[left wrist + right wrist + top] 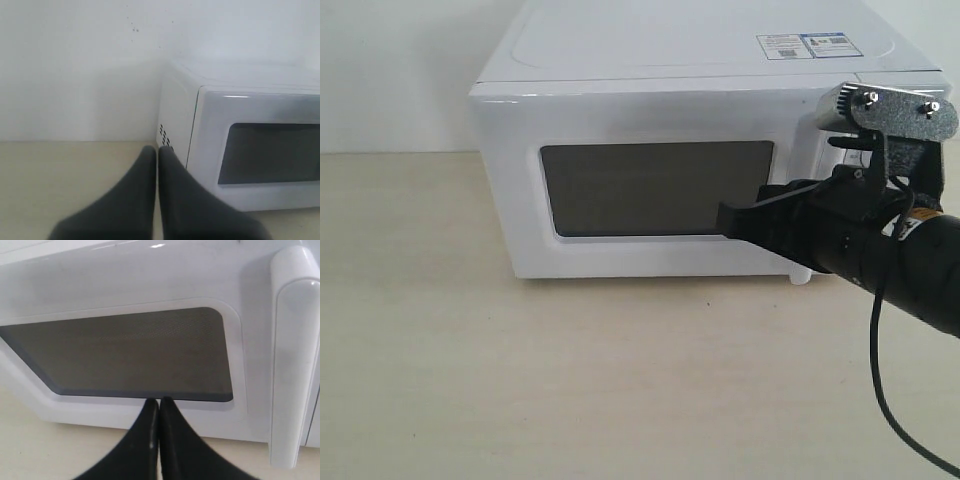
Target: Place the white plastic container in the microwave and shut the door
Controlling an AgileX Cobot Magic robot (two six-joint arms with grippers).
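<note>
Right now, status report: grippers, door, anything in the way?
Left gripper shut, empty, beside the microwave. Right gripper shut, empty, close to the door. Door closed. White plastic container not in view.

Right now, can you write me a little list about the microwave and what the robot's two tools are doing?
microwave: white boxy countertop oven, standing on the pale beige tabletop
door: white front panel with dark window, shut
handle: white vertical bar, not gripped
right tool: shut, empty, tips by the door's lower edge
left tool: shut, empty, near the microwave's left side
white plastic container: not in any view
</note>
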